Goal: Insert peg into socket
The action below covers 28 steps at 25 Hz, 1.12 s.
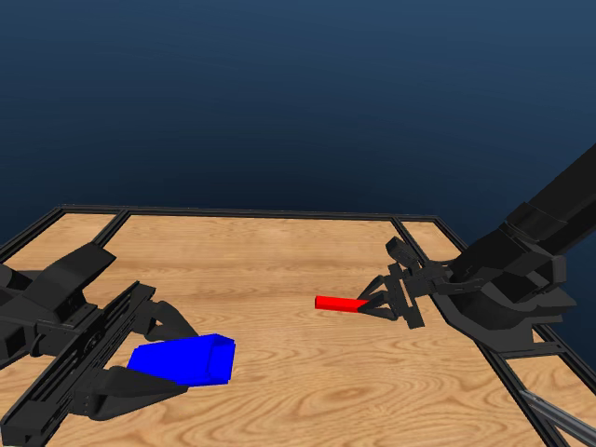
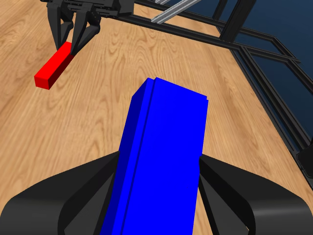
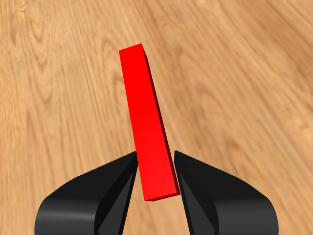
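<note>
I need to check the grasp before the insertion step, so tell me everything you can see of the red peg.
The peg is a slim, bright red rectangular bar, plain and uniform, with flat square ends. The right gripper holds it near one end, a black jaw pressed against each long side, while most of its length juts free toward the middle of the table. In the head view it lies roughly level, whether just above the wood or on it I cannot tell. It stands well apart from the blue socket, touching nothing but the jaws.

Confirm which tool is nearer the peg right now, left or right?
Right. The right tool is shut on the peg, gripping one end. The left tool sits across the table, shut on the socket, with bare wood between it and the peg.
</note>
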### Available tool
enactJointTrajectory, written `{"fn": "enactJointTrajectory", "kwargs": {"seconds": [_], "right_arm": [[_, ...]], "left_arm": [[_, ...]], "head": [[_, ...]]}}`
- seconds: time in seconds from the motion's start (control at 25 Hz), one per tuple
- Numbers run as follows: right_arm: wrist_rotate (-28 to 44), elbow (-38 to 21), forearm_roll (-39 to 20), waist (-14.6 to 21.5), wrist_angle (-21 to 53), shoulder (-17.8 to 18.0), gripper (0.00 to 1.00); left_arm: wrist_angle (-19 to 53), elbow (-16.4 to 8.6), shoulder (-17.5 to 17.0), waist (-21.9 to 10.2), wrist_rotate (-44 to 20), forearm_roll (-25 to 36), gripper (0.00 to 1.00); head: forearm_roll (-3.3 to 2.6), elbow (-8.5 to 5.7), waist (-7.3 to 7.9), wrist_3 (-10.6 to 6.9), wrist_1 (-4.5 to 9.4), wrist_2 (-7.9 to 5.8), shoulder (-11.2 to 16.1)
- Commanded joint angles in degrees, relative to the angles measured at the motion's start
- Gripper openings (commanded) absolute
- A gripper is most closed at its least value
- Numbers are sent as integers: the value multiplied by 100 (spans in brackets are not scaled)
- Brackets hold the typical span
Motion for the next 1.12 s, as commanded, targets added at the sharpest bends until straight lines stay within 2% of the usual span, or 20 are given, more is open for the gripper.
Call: {"fn": "enactJointTrajectory", "kwargs": {"seconds": [0.04,0.12,0.16,0.2,0.28,0.32,0.36,0.4,0.44,0.48,0.56,0.68,0.72,0.76,0.84,0.92,0.96,1.0,1.08,1.12], "right_arm": [[-288,-95,150,-4,-263,-67,0],[-555,-161,240,-9,-174,-253,0],[-794,-241,187,-107,26,-449,0],[-1004,-263,346,-18,77,-413,0],[-1506,-617,495,23,483,-675,0],[-1557,-858,406,28,735,-861,0],[-1574,-1090,391,64,985,-925,0],[-1657,-1180,432,141,981,-925,0],[-1788,-1391,355,209,1381,-1041,0],[-1762,-1619,436,94,1600,-1117,0],[-1804,-1989,221,364,2045,-1116,0],[-1767,-2480,139,463,2455,-1048,0],[-1621,-2623,-21,460,2751,-1056,0],[-1535,-2789,-114,463,2879,-1053,0],[-1361,-2932,-306,505,3143,-962,0],[-1152,-3245,-565,532,3513,-902,0],[-1062,-3449,-726,562,3705,-904,0],[-918,-3464,-847,539,3850,-869,0],[-615,-3773,-1236,592,4332,-840,0],[-470,-3917,-1400,536,4553,-883,0]], "left_arm": [[-260,26,-127,37,-5,-48,0],[-349,10,-194,-8,32,-90,0],[-314,94,-143,-7,33,-112,0],[-304,-1,-195,9,47,-138,0],[-277,82,-193,41,86,-171,0],[-315,39,-238,7,191,-137,0],[-359,-25,-316,105,314,-200,0],[-363,-25,-334,22,286,-161,0],[-266,30,-328,32,300,-172,0],[-328,23,-310,-8,335,-182,0],[-295,19,-311,49,365,-236,0],[-343,-47,-413,60,500,-311,0],[-286,31,-359,54,515,-311,0],[-301,-53,-407,59,537,-361,0],[-124,92,-266,48,483,-350,0],[206,64,-396,95,852,-743,0],[40,136,-259,55,601,-495,0],[278,-29,-348,133,732,-736,0],[181,39,-304,40,781,-877,0],[225,141,-249,74,661,-736,0]], "head": [[11,-110,31,16,-37,13,-37],[23,-118,61,26,-28,31,-45],[29,-121,80,34,-23,37,-52],[33,-121,93,40,-26,41,-56],[49,-118,135,78,-18,56,-78],[56,-114,158,98,-25,61,-91],[55,-110,173,113,-35,31,-104],[59,-107,188,118,-41,33,-112],[67,-102,217,147,-39,28,-127],[82,-95,258,193,-33,43,-139],[126,-81,366,334,11,92,-154],[187,-75,526,535,48,141,-157],[208,-71,583,602,75,155,-160],[225,-62,632,660,89,161,-164],[247,-56,699,709,113,167,-164],[264,-44,761,747,122,163,-159],[271,-41,783,748,134,168,-156],[275,-40,798,743,137,170,-153],[279,-30,824,708,153,161,-155],[280,-26,835,684,163,158,-158]]}}
